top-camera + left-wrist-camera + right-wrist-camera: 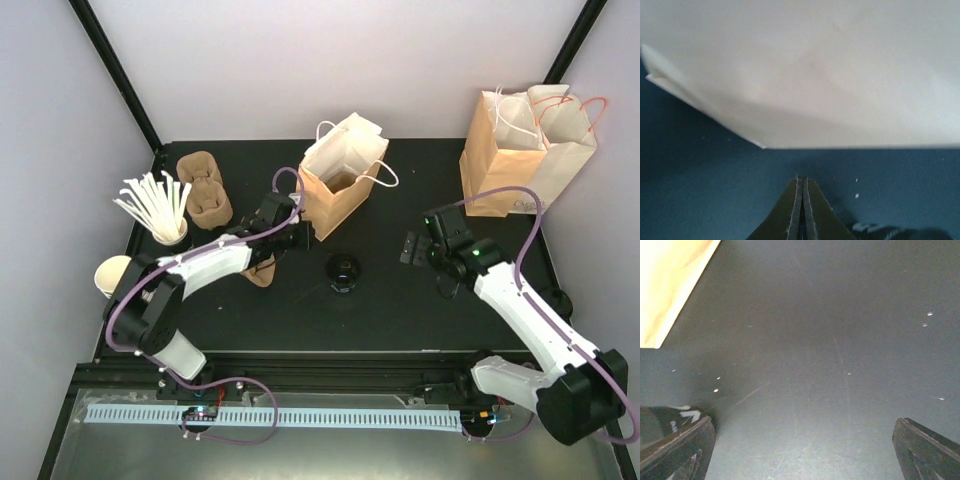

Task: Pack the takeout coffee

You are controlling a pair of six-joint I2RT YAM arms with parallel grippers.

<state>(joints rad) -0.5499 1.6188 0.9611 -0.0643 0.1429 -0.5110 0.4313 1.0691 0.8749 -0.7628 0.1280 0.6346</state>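
- takeout coffee [342,270]: a glossy black round lid seen from above, with only a sliver of the cup under it. Standing upright just below centre of the overhead frame.
- Sitting in the open between the two grippers, touched by neither, just below and right of the open paper bag [340,182].
- left gripper [298,236]: fingers [801,210] pressed tight together, nothing pinched. Tips just beside the lower left corner of the open paper bag [815,70], with a strip of table showing between them in the wrist view.
- right gripper [415,247]: fingers [677,450] spread wide over bare table, right of centre, holding nothing. A tan bag corner shows in the upper left of its wrist view.
- Open paper bag: upright at top centre, mouth wide, white handles flopped outward, mostly pale inner walls showing.
- second bag [525,150]: upper right, tan with white handles and pale folded paper at the top. Cannot tell the contents.
- cup carriers [205,190]: brown pulp, upper left, wells showing bare.
- stirrers [150,200]: white, fanned out of a small holder, below left of the carriers.
- lidless white cup [113,275]: far left edge.
- table [400,310]: matt black and lightly speckled.
- Pale walls [300,60] all round, with black posts [120,70] slanting in at the upper corners.
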